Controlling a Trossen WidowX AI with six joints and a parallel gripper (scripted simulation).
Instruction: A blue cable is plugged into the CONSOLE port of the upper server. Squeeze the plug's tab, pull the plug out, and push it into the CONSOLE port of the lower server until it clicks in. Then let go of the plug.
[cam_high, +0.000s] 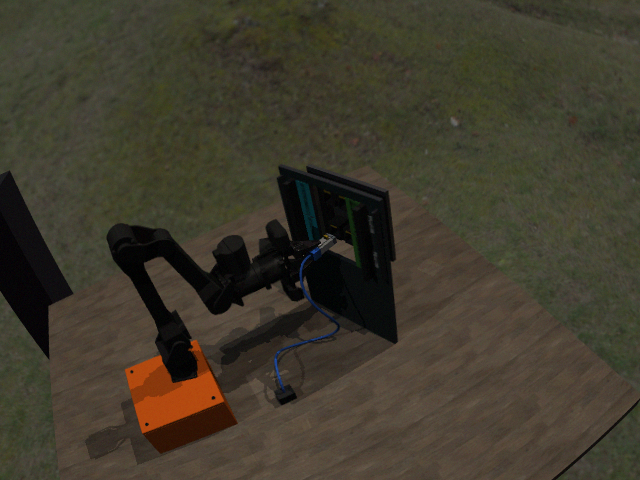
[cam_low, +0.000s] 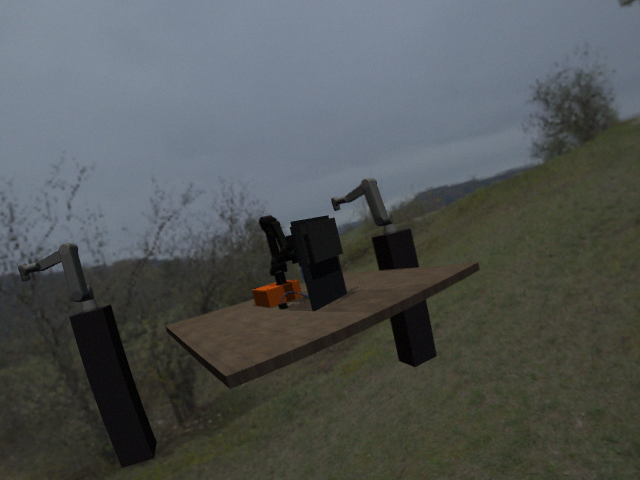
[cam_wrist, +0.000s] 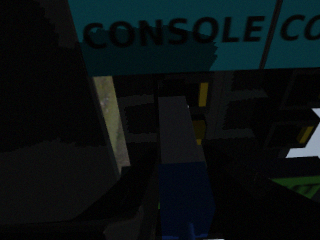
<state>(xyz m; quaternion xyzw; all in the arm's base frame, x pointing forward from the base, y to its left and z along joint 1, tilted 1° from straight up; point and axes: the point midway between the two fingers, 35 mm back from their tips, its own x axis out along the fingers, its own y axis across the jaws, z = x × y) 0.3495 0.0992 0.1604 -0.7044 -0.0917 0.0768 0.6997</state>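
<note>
Going L to R in the top view: orange base (cam_high: 155, 436) (cam_low: 264, 296), then my arm (cam_high: 186, 268) (cam_low: 273, 242) reaching toward the upright panel (cam_high: 356, 304) (cam_low: 325, 291). Black cable block (cam_high: 285, 394) (cam_low: 282, 305) is on the tabletop, blue cable (cam_high: 323, 310) (cam_low: 292, 292) looping from it up to me.

Gripper (cam_high: 316, 249) (cam_wrist: 179, 154) status: jaws clenched on the plug (cam_high: 325, 243) (cam_wrist: 176, 130), one finger each side, blue boot (cam_high: 315, 253) (cam_wrist: 184, 195) toward me. Tab hidden, can't tell if it's fully squeezed.

Plug looks out, its nose just in front of the ports. Teal label (cam_high: 306, 206) (cam_wrist: 175, 55) reads CONSOLE, w/ part of another label to its R in wrist view; green label (cam_high: 354, 232) (cam_wrist: 305, 186) sits across the ports. Plug is near the low end of the teal strip, so prob. lower server's CONSOLE. No sign it's seated; contact w/ port n/a from here.

Step IMO: pull-out done, now aligning for insertion. Next: confirm nose is square to the correct opening, fix any lateral offset, then push straight in, keeping grip till click. Risk: nose catches the port rim or the wrong opening, plug twists in my jaws. Release only after it's seated.
</note>
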